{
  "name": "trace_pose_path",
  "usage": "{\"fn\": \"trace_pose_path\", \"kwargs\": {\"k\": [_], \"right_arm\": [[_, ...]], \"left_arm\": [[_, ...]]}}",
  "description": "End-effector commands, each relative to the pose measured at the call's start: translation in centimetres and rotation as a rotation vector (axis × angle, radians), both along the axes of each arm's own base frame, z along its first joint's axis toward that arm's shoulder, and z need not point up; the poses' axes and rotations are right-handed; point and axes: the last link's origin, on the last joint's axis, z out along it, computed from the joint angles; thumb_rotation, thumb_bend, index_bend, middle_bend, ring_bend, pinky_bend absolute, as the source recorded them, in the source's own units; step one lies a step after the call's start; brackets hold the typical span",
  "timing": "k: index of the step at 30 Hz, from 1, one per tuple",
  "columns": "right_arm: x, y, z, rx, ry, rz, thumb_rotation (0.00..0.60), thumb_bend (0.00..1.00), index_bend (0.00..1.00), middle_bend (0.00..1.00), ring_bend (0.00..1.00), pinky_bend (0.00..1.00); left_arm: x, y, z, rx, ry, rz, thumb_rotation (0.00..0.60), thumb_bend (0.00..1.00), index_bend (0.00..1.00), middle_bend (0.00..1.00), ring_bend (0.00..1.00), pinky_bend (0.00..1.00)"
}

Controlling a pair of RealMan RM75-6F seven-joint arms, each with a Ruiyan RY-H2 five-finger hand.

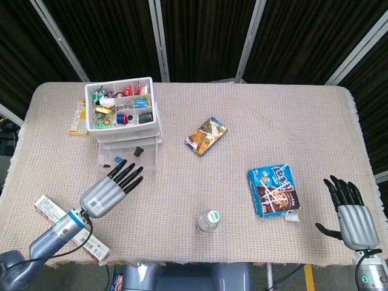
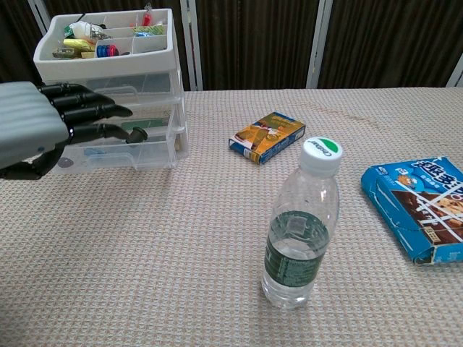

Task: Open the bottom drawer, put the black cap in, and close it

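Observation:
The clear plastic drawer unit [image 1: 126, 138] [image 2: 155, 108] stands at the table's back left, its top tray full of small items. Its bottom drawer [image 1: 128, 161] [image 2: 123, 155] is pulled out. The black cap [image 1: 139, 150] [image 2: 138, 135] lies inside that drawer, near its right side. My left hand [image 1: 111, 189] [image 2: 40, 129] hovers in front of the drawer, fingers straight and spread, pointing at it and holding nothing. In the chest view its fingertips partly overlap the cap. My right hand [image 1: 348, 211] rests open at the front right edge, shown only in the head view.
A water bottle [image 1: 210, 220] [image 2: 300, 224] stands at the front centre. An orange snack pack [image 1: 205, 135] [image 2: 266, 136] lies mid-table, and a blue cookie pack [image 1: 274, 190] [image 2: 419, 206] to the right. A yellow box [image 1: 77, 117] sits left of the drawers. White-red boxes [image 1: 48, 207] lie front left.

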Motion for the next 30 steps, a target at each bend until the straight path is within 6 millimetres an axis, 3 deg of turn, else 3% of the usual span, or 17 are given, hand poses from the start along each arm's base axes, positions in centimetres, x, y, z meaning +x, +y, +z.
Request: {"fn": "trace_pose_path", "kwargs": {"k": [1,10,30], "right_arm": [[0.0,0.0,0.0,0.001,-0.001,-0.001,0.6,0.0,0.04,0.0,0.0,0.0],[0.0,0.0,0.1,0.0,-0.004,0.0,0.6,0.0,0.04,0.0,0.0,0.0],[0.1,-0.1,0.0,-0.002,-0.006,0.001,0.6,0.0,0.04,0.0,0.0,0.0]], "left_arm": [[-2.0,-0.9,0.0,-0.024,0.151,-0.082,0.6,1.0,0.11,0.0,0.0,0.06],[-2.9,-0.1,-0.4,-0.052,0.334,-0.145,0.6,1.0,0.11,0.0,0.0,0.05],[-3.8,2.7,-3.0,-0.05,0.424,-0.062,0.6,1.0,0.11,0.0,0.0,0.05]]}}
